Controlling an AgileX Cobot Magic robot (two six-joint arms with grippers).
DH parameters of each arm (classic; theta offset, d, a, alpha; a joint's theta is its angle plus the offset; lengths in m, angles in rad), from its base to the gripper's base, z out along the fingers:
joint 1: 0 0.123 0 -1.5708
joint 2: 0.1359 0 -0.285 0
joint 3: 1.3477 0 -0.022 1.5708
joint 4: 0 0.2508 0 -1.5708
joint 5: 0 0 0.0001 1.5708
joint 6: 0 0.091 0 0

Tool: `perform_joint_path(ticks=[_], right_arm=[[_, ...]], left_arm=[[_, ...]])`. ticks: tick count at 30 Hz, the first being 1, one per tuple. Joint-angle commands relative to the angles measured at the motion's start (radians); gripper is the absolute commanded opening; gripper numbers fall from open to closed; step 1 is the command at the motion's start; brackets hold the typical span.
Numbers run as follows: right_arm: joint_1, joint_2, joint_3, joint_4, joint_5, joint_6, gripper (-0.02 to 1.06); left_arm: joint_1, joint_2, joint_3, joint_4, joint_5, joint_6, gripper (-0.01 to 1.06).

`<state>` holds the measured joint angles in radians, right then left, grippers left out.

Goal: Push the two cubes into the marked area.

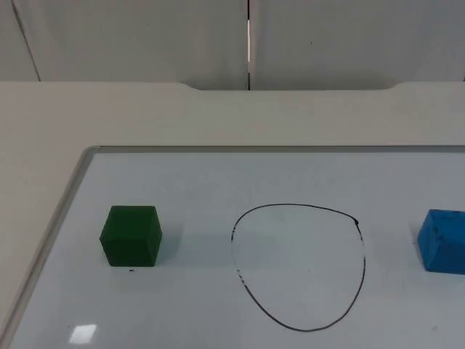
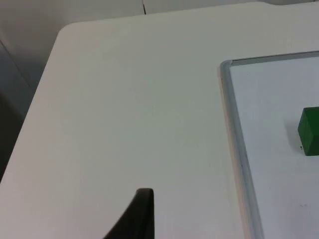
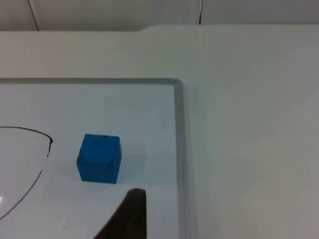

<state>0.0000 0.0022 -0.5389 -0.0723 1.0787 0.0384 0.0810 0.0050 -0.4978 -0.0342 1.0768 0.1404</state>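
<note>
Green cube (image 1: 131,235) sits on the whiteboard (image 1: 218,174), well left of the hand-drawn black oval (image 1: 299,267); the blue cube (image 1: 443,241) sits right of it. Both look matte and blocky, neither inside the outline. The board is glossy with a thin metal frame, lying on the white table (image 1: 145,116). Left gripper fingertip (image 2: 137,216) hangs over bare table beside the board's left edge; right gripper fingertip (image 3: 127,216) hovers just near of the blue cube. Can't tell if either is apart or together.

The blue cube (image 1: 443,241) is cut by the top view's edge.
</note>
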Motion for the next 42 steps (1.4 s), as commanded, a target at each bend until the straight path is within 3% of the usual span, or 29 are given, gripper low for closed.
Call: perform_joint_path(ticks=[1,42], right_arm=[[-0.005,0.012,-0.033,-0.001,-0.015,-0.004,1.05],[-0.005,0.764,-0.270,0.003,-0.241,-0.004,1.05]], left_arm=[[0.002,-0.005,0.003,-0.008,0.000,-0.003,1.05],[0.002,-0.005,0.003,-0.008,0.000,-0.003,1.05]])
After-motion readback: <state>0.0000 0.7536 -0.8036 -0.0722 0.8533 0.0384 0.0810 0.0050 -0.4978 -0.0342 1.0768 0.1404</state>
